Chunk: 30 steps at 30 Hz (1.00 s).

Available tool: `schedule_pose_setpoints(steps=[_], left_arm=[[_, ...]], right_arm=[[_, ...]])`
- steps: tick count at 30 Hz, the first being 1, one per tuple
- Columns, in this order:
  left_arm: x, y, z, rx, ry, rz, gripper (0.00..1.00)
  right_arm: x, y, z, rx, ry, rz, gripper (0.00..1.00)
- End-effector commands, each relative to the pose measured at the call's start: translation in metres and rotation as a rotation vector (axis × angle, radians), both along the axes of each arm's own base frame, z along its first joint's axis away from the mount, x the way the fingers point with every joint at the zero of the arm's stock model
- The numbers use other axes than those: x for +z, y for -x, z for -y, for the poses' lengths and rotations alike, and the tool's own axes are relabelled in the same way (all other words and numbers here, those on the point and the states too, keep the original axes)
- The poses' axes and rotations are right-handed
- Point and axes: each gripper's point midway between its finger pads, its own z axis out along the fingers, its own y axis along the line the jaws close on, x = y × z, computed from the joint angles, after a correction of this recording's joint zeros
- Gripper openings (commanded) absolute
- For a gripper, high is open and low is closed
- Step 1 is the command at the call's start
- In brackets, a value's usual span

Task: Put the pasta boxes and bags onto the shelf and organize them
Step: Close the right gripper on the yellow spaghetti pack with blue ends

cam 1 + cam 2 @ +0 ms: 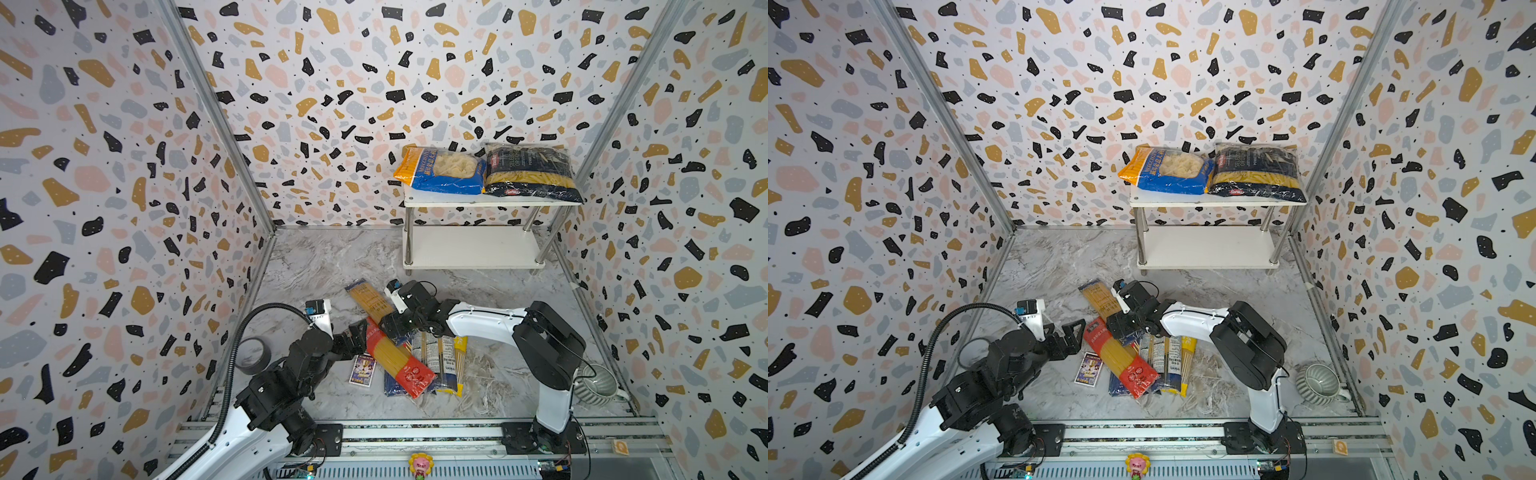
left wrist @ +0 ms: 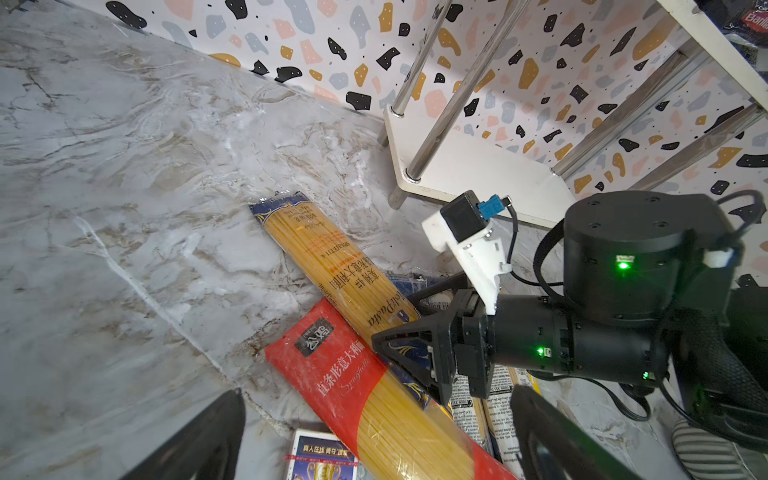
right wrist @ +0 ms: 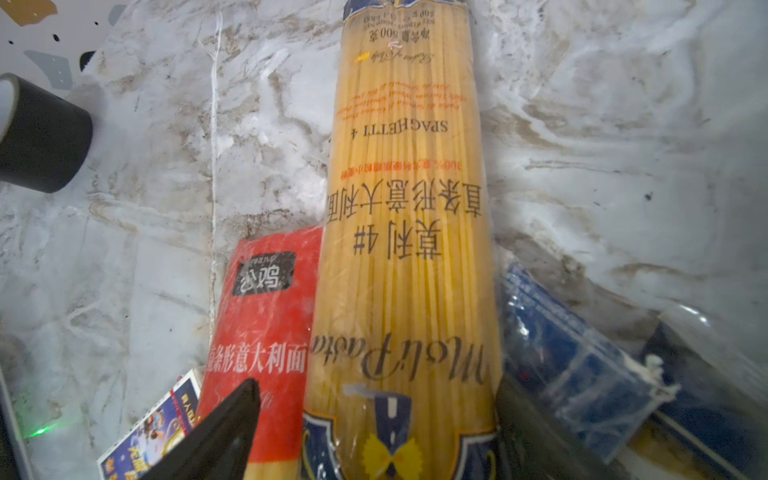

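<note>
Right gripper (image 2: 391,320) is spread wide, jaws straddling the near end of the yellow spaghetti pack (image 3: 407,187), which lies slanted at the near middle of the table (image 1: 332,257). It looks lined up for a lift, no squeeze showing yet. Left gripper (image 2: 376,399) gapes empty just left of the red spaghetti pack (image 2: 345,374). Far right, the shelf (image 1: 490,202) carries the shell bag (image 1: 440,170) and penne bag (image 1: 532,174) on top, and the lower board (image 1: 469,249) is bare for long packs.

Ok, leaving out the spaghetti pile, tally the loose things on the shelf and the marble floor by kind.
Wide pasta bags: 2, the blue-orange bag and the navy bag, both on top of the shelf
Picture card: 1
Tape roll: 1
Ribbed cup: 1
Total: 5
</note>
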Motion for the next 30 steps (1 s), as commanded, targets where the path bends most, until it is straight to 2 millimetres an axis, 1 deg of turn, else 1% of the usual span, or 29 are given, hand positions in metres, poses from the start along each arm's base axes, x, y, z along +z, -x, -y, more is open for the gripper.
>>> schedule_pose_setpoints(steps=[1, 5, 9, 13, 18, 20, 22, 23, 24, 27, 30], left_arm=[[0.012, 0.000, -0.004, 0.007, -0.004, 0.032, 0.99], [0.015, 0.000, -0.006, 0.014, -0.006, 0.038, 1.00], [0.018, 0.001, -0.008, 0.017, 0.001, 0.044, 0.99], [0.019, 0.001, -0.009, 0.023, 0.005, 0.051, 1.00], [0.015, -0.002, -0.007, 0.023, -0.010, 0.039, 1.00], [0.016, -0.002, -0.006, 0.023, -0.004, 0.042, 0.99], [0.017, -0.001, -0.007, 0.024, -0.002, 0.045, 0.99], [0.017, -0.001, -0.008, 0.026, -0.002, 0.045, 0.99], [0.018, 0.000, -0.009, 0.028, -0.001, 0.045, 0.99], [0.021, 0.001, -0.012, 0.035, -0.004, 0.049, 1.00], [0.023, 0.002, -0.014, 0.038, -0.004, 0.052, 0.99]], right_arm=[[-0.007, 0.007, -0.002, 0.019, 0.072, -0.002, 0.88], [-0.022, 0.003, -0.002, 0.004, 0.158, 0.004, 0.86], [-0.036, 0.001, -0.002, -0.003, 0.209, -0.004, 0.84], [-0.047, -0.001, -0.002, -0.005, 0.240, -0.023, 0.72], [-0.055, -0.001, -0.001, 0.002, 0.278, -0.036, 0.64], [-0.059, 0.000, 0.000, 0.010, 0.292, -0.044, 0.57], [-0.061, 0.002, 0.003, 0.010, 0.301, -0.050, 0.46], [-0.059, 0.003, 0.003, 0.011, 0.298, -0.051, 0.41], [-0.057, 0.004, 0.003, 0.012, 0.290, -0.051, 0.39], [-0.045, 0.010, 0.001, 0.027, 0.225, -0.051, 0.34], [-0.026, 0.014, -0.001, 0.034, 0.144, -0.047, 0.29]])
